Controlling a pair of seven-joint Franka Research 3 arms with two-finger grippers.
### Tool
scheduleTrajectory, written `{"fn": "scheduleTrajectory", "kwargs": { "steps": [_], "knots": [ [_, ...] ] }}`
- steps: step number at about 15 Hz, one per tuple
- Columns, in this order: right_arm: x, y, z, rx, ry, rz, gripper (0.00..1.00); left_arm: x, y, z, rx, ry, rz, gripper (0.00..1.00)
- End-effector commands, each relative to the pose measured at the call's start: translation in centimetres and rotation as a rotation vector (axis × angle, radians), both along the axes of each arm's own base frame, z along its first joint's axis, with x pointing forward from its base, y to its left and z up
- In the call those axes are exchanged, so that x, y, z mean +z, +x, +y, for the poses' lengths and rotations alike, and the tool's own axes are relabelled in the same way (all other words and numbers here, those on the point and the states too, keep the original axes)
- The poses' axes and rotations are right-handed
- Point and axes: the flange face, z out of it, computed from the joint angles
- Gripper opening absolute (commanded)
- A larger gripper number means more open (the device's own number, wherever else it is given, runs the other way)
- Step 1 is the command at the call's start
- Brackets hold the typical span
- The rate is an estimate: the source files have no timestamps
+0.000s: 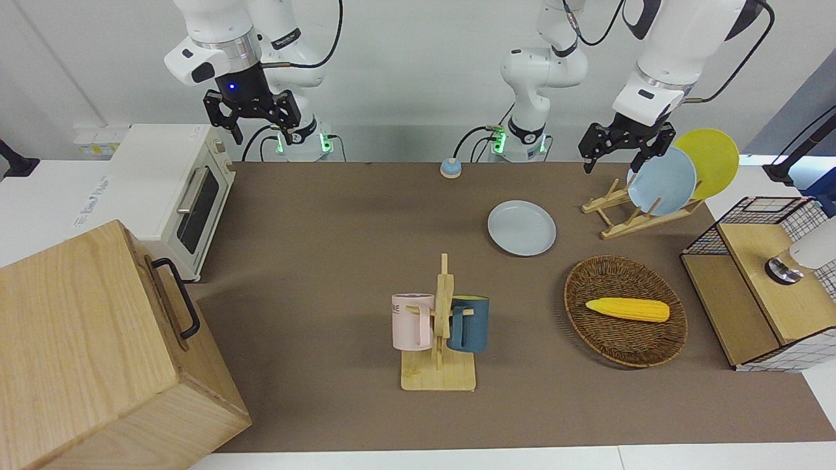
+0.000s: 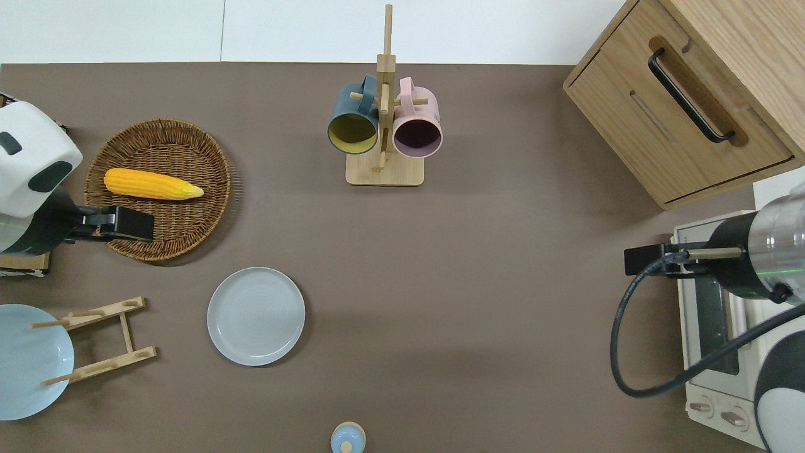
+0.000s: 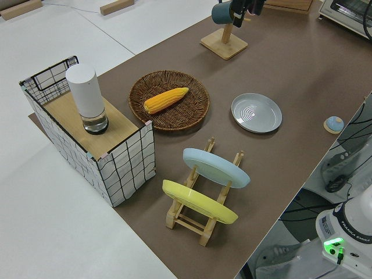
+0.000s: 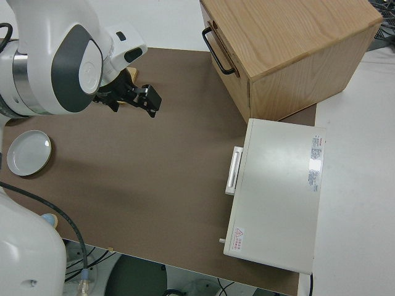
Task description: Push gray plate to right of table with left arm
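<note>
The gray plate [image 1: 521, 227] [image 2: 256, 316] [image 3: 256, 113] [image 4: 27, 152] lies flat on the brown table [image 2: 478, 302], toward the left arm's end and nearer to the robots than the wicker basket. My left gripper [image 1: 617, 156] [image 2: 135, 223] hangs open and empty in the air, over the edge of the basket that is nearer to the robots. It is well apart from the plate. The right arm, with a blue light above its gripper [image 1: 251, 121], is parked, its fingers open and empty.
A wicker basket [image 2: 188, 207] holds a corn cob [image 2: 153, 184]. A wooden rack [image 1: 620, 219] carries a light blue plate [image 1: 663, 181] and a yellow plate [image 1: 712, 160]. A mug tree [image 2: 383, 132], toaster oven [image 1: 176, 196], wooden cabinet [image 2: 685, 107], wire box [image 1: 764, 287] and small blue knob [image 2: 348, 438] also stand here.
</note>
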Motion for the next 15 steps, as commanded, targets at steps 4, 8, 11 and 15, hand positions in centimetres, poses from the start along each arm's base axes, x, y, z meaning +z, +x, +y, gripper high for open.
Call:
{"fn": "scheduleTrajectory", "kwargs": {
  "steps": [4, 8, 11, 15],
  "knots": [
    [0.0, -0.8, 0.0, -0.021, 0.009, 0.005, 0.996, 0.4, -0.4, -0.7, -0.024, 0.01, 0.005, 1.0],
    [0.0, -0.8, 0.0, -0.021, 0.009, 0.003, 0.996, 0.4, -0.5, -1.2, -0.021, 0.002, 0.004, 1.0],
    [0.0, -0.8, 0.0, -0.021, 0.009, 0.003, 0.996, 0.5, -0.4, -0.9, -0.009, -0.058, 0.0, 1.0],
    [0.0, -0.8, 0.0, -0.021, 0.009, 0.003, 0.996, 0.4, -0.5, -0.6, -0.004, -0.06, 0.003, 1.0]
  ]
}}
